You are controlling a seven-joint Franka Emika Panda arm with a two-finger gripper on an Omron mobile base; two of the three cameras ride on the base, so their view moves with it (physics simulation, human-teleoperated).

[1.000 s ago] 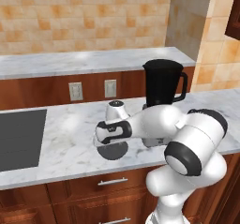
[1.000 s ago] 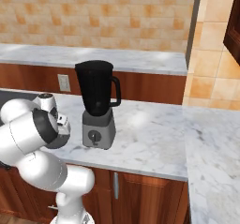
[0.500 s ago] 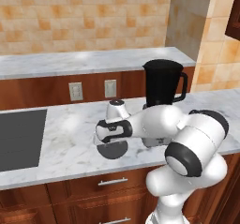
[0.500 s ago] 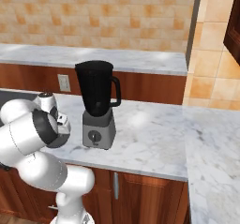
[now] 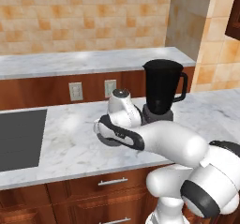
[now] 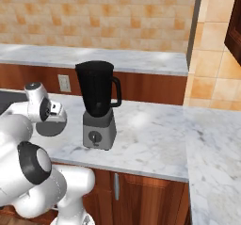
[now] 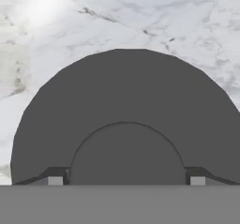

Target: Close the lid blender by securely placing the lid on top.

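— Where is the lid [image 7: 124, 110] from your hand [image 7: 126, 181]?

— Directly under it, lifted off the tabletop [image 7: 140, 17], with the fingertips [image 7: 55, 180] gripping its raised centre. The blender [image 6: 97, 104] stands off to the hand's right, jar open.

— How will it handle?

— You should expect a thin, stiff, light disc, probably slick. Keep that central hub between the fingers; the flat rim likely offers nothing to pinch.

We see a white marble counter [image 5: 65, 143] over wooden drawers [image 5: 93, 192], an orange tiled wall [image 5: 84, 17], and a dark cooktop [image 5: 18, 138].
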